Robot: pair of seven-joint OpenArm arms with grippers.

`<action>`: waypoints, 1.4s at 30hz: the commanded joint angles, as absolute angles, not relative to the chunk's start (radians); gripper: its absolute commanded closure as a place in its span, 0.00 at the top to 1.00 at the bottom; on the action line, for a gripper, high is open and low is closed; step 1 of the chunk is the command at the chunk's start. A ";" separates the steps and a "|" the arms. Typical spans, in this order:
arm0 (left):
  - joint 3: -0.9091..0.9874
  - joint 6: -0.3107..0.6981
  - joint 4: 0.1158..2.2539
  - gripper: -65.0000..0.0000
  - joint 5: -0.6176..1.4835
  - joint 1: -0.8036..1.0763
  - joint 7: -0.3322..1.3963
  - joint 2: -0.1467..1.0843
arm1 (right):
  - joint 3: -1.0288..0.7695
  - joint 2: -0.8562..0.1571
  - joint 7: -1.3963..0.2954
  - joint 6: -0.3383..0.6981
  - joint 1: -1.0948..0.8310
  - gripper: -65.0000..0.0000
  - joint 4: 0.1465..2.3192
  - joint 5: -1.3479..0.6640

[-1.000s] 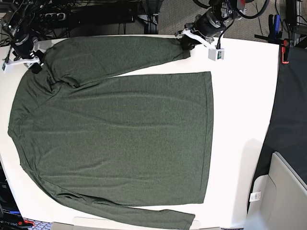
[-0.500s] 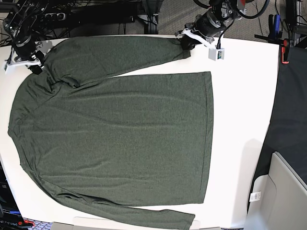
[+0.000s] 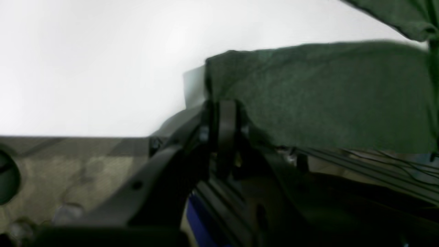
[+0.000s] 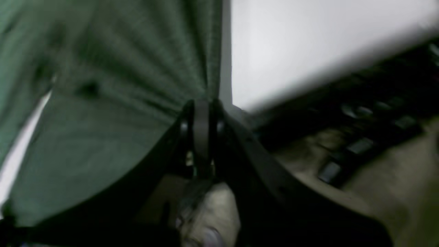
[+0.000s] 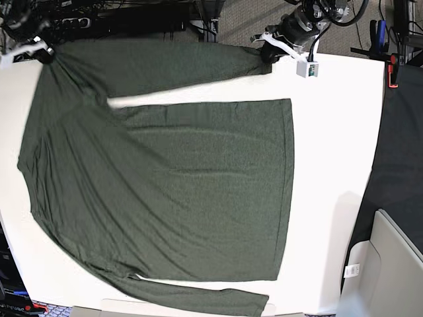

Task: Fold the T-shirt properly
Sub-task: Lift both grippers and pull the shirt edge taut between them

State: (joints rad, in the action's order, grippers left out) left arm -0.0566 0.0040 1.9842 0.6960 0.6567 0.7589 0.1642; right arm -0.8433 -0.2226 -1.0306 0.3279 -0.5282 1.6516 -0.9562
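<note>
T-shirt's body lies on white table (image 5: 337, 152), covering most of it, upper sleeve and shoulder held up along far edge. Left gripper (image 5: 268, 56) clamped on sleeve cuff nr far edge. Right gripper (image 5: 46, 56) pinched on shoulder fabric at far corner.

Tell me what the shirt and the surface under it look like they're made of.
T-shirt: looks like a soft knit fabric, probably cotton or a blend; matte, dark olive with a heathered fleck, and it gathers into radiating pleats where the right end effector pinches it.

Table: smooth white top, likely laminate or painted board; an even, faintly glossy face with no grain showing.
</note>
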 commanded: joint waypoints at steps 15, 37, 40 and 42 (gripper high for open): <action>-0.058 0.010 2.054 0.00 0.707 0.737 0.665 0.196 | -0.869 -0.252 -1.041 0.414 -0.587 0.01 1.779 -0.947; -0.065 0.010 2.054 0.00 0.705 0.553 0.587 0.216 | -0.914 -0.271 -1.040 0.415 -0.317 0.01 1.822 -0.912; -0.067 0.010 2.046 0.00 0.704 0.522 0.587 0.216 | -0.914 -0.272 -1.040 0.415 -0.268 0.01 1.784 -0.897; -0.067 0.010 2.029 0.00 0.704 0.495 0.587 0.217 | -0.914 -0.274 -1.040 0.415 -0.231 0.01 1.750 -0.892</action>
